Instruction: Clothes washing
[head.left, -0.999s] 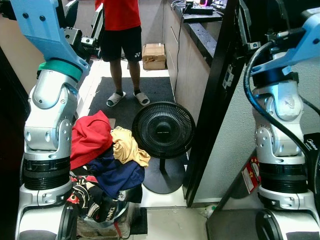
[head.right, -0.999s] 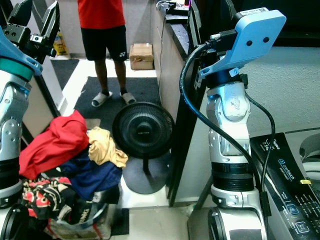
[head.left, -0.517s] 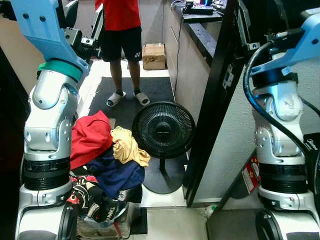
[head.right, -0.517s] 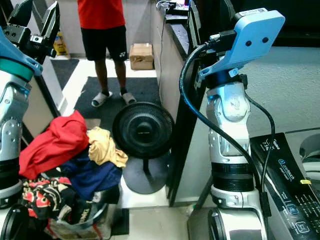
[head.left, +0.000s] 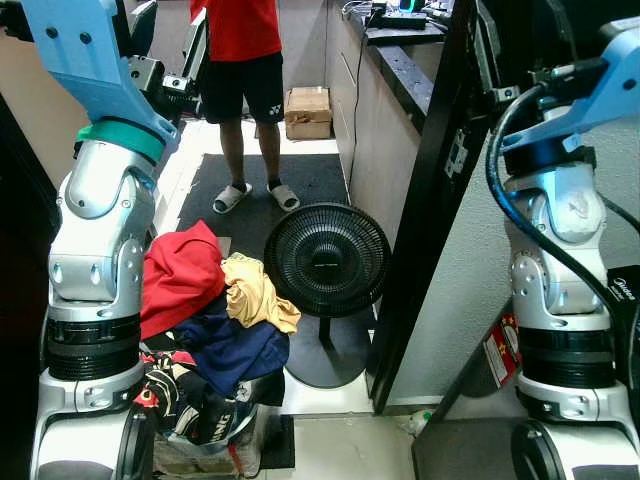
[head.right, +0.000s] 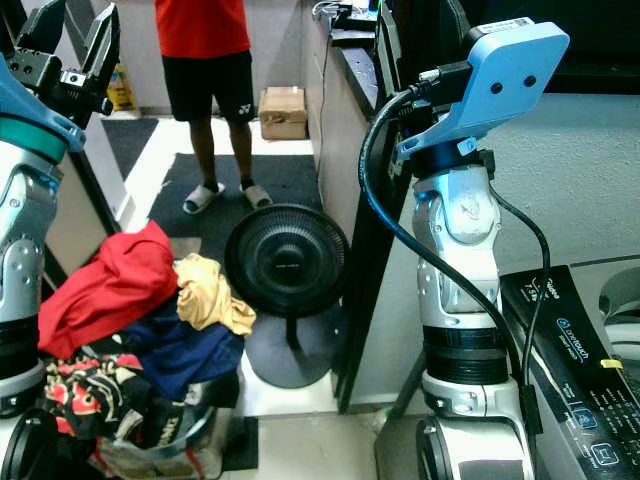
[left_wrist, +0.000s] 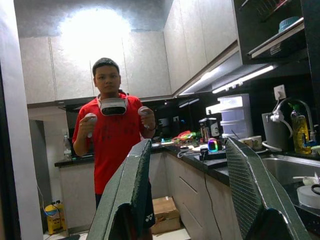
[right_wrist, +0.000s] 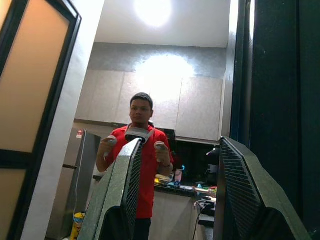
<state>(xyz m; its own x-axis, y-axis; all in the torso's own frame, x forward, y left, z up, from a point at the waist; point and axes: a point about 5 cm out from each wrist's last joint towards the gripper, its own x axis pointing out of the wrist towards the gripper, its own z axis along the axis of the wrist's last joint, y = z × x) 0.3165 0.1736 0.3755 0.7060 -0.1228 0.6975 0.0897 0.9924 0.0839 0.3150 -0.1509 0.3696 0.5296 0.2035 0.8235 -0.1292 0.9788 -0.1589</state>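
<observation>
Crumpled cloth laundry pile (head.left: 210, 310); black grille fan (head.left: 326, 258); cardboard box (head.left: 307, 111); ribbed hand fingers (left_wrist: 127, 195).

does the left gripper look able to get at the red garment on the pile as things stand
Probably yes, once lowered: the left gripper is raised with fingers open, and the red garment lies uncovered on top of the clothes pile beside that arm.

From my head camera the room looks evenly lit and rather sharp, with no blur from motion. The floor tiles (head.left: 330, 440) near me are bright, and my silver arms catch soft highlights. On my far left a dark edge stays in deep shade. The black fan (head.left: 326, 259) throws a weak shadow on its base. In both wrist pictures a strong ceiling light (right_wrist: 154, 11) burns out to white glare and spreads over the pale cabinets (left_wrist: 90, 65). My own black fingers (left_wrist: 131, 192) are close, dim and a little soft.
</observation>
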